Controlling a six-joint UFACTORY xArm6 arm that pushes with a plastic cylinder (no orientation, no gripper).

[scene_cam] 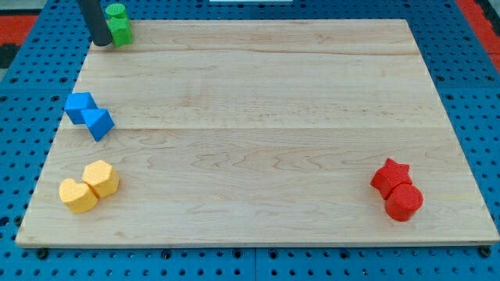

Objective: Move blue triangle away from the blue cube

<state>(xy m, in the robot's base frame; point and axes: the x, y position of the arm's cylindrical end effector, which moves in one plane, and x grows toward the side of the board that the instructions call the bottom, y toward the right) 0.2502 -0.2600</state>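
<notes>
while your dark rod [95, 22] is reaching down at the view's top left corner of the wooden board [258, 133], my tip [101, 43] is resting just left of two green blocks [119, 23], apparently touching them. you are working with no hand here, only this bare rod, holding nothing. well below, near the board's left edge, the blue cube [80, 105] and the blue triangle [99, 123] are sitting pressed together, the triangle lying toward the lower right. two yellow blocks [89, 186] are huddling at the bottom left; a red star [391, 176] and a red cylinder [404, 201] are touching at the bottom right.
</notes>
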